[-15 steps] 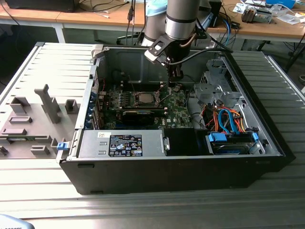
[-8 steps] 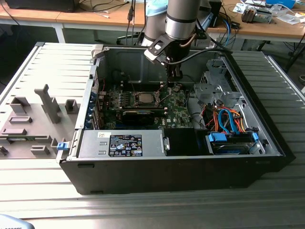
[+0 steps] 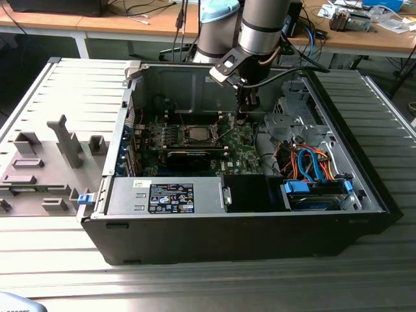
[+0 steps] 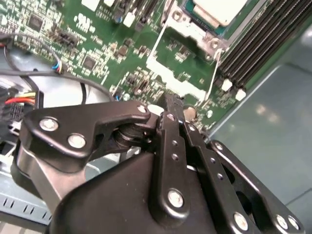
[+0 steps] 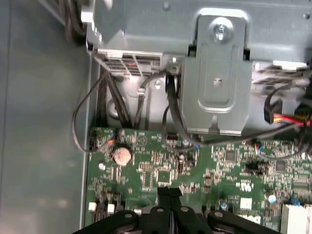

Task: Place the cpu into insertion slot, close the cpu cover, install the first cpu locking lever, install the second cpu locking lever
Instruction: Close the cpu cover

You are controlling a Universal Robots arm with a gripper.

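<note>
Two fingers (image 5: pixel 163 196) of the claw (image 5: pixel 168 191) are pressed tight together, with nothing between them. Right under the tips is the green motherboard (image 5: pixel 161 168). The tips hang very close to it, and I cannot tell if they touch. A round coin battery (image 5: pixel 122 154) sits a little way off to one side of the claw.

Farther out from the tips, the cpu (image 4: pixel 214 9) lies flat in the insertion slot (image 3: pixel 184 134). The silvery cpu cover (image 4: pixel 194 30) seems to stand open on the claw's side of it. A thin wire rod (image 3: pixel 226 133) on the claw's side of the slot may be a locking lever, but I am not sure. Alongside the cpu run long black memory slots (image 4: pixel 263 44).

I think the cpu is light, stiff and easy to hurt underneath, so it should be held only by its side edges. The cover looks thin and hard. It is best pushed on its frame, never on the chip.
</note>
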